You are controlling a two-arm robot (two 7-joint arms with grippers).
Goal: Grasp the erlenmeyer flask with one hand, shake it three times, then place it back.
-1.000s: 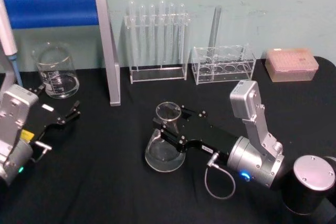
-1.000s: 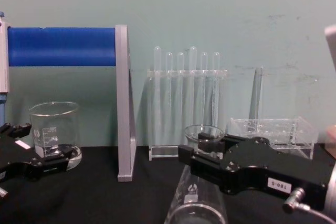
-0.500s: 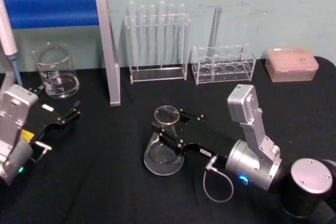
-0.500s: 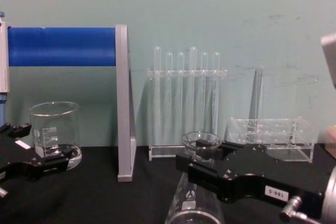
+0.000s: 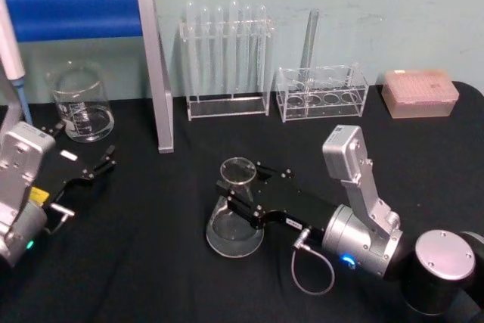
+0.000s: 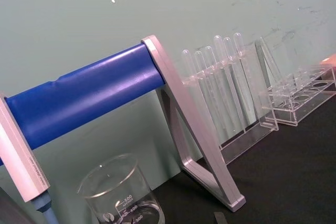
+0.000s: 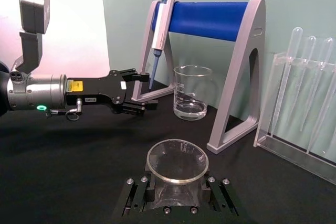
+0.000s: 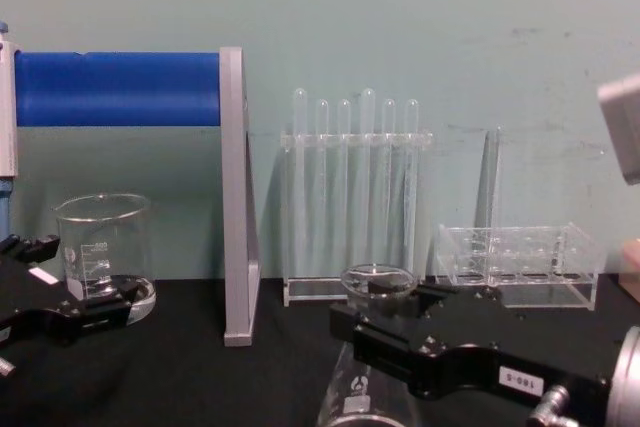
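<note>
- two hands. our right hand (image 5: 240,179) is clamped on the flask (image 5: 225,232) neck, mid-table.
- we see bare cloth (image 5: 151,262) all round it, racks (image 5: 227,107) well back; left hand (image 5: 86,141) idles, fingers apart, by the beaker (image 5: 79,104).

One flask (image 5: 225,229), one beaker (image 5: 79,104) (both glass)

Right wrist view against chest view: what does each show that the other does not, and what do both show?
Right wrist view adds the left arm's silver wrist with its green light. Chest view adds the low rack and the number label on the right end effector. Both show the flask held by that end effector, the beaker, the blue stand, the test tubes and the left end effector.
</note>
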